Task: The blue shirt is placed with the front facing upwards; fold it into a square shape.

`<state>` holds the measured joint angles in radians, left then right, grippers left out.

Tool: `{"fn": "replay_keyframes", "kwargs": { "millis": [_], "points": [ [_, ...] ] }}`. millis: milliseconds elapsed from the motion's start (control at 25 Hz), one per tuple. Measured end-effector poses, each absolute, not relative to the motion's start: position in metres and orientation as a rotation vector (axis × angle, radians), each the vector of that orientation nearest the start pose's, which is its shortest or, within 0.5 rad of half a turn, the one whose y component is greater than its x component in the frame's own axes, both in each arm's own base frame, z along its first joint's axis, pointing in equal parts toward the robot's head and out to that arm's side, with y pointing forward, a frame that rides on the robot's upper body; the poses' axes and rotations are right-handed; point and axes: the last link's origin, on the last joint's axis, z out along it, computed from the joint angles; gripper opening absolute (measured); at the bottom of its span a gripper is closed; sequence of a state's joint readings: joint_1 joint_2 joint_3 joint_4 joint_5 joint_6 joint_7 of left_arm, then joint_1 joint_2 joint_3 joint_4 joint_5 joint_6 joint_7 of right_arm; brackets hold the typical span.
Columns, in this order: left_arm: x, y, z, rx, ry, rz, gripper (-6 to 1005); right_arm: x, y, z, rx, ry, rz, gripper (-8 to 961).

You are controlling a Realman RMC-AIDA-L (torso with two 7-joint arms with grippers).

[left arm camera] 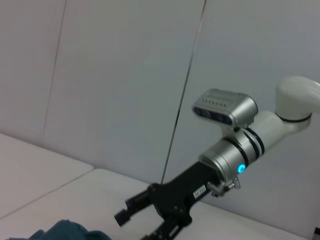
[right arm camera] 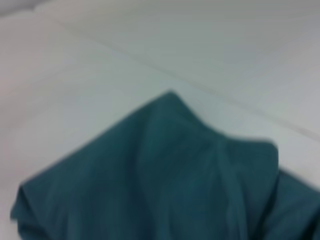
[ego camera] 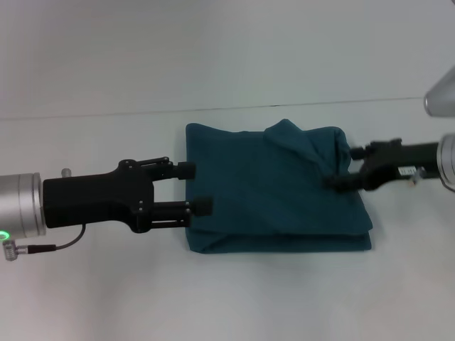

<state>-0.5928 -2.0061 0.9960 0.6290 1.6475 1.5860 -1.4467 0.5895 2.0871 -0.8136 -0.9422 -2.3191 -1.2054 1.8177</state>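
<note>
The blue shirt (ego camera: 270,195) lies folded into a rough rectangle in the middle of the white table, with a rumpled hump at its far right corner. My left gripper (ego camera: 195,188) is open at the shirt's left edge, nothing between its fingers. At the right edge, beside the hump, my right gripper (ego camera: 340,168) has its fingers spread, and I see no cloth pinched in them. The left wrist view shows the right gripper (left arm camera: 135,227) from across the table and a scrap of the shirt (left arm camera: 65,231). Teal fabric of the shirt (right arm camera: 165,175) fills the lower part of the right wrist view.
The white table (ego camera: 106,298) runs out on all sides of the shirt. A seam (ego camera: 92,114) crosses the surface behind it. A grey part (ego camera: 442,92) juts in at the far right edge.
</note>
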Motion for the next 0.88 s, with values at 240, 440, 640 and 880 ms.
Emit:
{"fn": "replay_keyframes", "kwargs": {
  "millis": [240, 440, 640, 880],
  "points": [
    [-0.204, 0.351, 0.007, -2.815, -0.483, -0.943, 790, 0.246, 0.413, 0.025, -2.465, 0.693, 0.112, 942],
    [-0.203, 0.351, 0.007, -2.811, -0.481, -0.949, 790, 0.250, 0.416, 0.011, -2.467, 0.698, 0.031, 942],
    [-0.204, 0.352, 0.009, -2.794, -0.485, -0.959, 791, 0.257, 0.416, 0.007, -2.445, 0.720, -0.043, 941],
    [-0.204, 0.352, 0.009, -2.790, -0.487, -0.963, 794, 0.271, 0.412, 0.010, -2.417, 0.769, -0.114, 941]
  ]
}}
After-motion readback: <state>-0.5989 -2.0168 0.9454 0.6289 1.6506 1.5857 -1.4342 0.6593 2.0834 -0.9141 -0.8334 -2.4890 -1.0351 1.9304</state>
